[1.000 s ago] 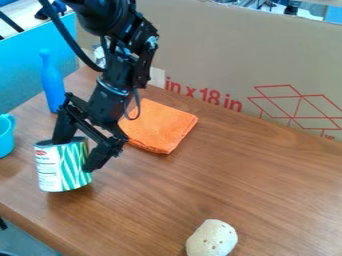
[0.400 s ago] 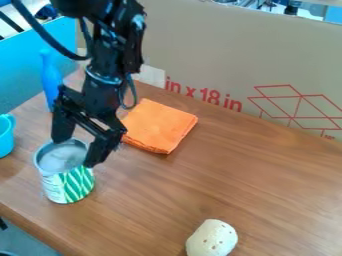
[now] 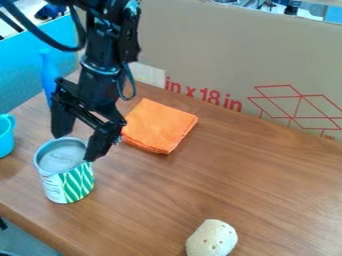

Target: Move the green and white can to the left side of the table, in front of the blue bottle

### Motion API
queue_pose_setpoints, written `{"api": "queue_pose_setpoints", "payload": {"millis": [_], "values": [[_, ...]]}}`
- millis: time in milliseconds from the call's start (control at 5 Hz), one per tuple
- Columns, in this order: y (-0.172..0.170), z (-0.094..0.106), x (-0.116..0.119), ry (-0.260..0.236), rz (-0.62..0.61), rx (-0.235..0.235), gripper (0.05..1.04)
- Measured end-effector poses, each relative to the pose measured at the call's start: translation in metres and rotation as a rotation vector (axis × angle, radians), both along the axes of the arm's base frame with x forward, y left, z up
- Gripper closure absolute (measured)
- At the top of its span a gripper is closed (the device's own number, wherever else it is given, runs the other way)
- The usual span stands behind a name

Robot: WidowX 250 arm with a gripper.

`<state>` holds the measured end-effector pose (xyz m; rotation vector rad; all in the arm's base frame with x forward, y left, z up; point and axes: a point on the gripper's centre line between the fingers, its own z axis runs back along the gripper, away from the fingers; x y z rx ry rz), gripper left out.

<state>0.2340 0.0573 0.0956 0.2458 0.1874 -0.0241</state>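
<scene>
My gripper hangs at the left of the work surface, its two fingers spread wide with nothing between them. Right below stands a green and white can, upright on the wooden table, its grey top facing up. One fingertip is just over the can's back left rim; the other is by its right rim. Whether either fingertip touches the can, I cannot tell.
An orange folded cloth lies behind and right of the can. Behind the arm is a blue bottle; a turquoise cup sits at the left edge. A pale speckled object rests near the front. Cardboard walls the back.
The fingers have come off the can's sides and the gripper has risen. The can, tilted and held earlier, now stands upright slightly nearer the front.
</scene>
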Motion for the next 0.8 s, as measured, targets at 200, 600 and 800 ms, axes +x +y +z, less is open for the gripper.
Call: {"api": "queue_pose_setpoints", "payload": {"millis": [200, 600, 800], "values": [[-0.026, 0.003, 0.005, -0.042, -0.033, -0.069, 0.082], [-0.089, 0.0, 0.014, -0.104, -0.165, -0.215, 0.082], [-0.103, 0.001, 0.014, -0.108, -0.225, -0.221, 0.082]]}}
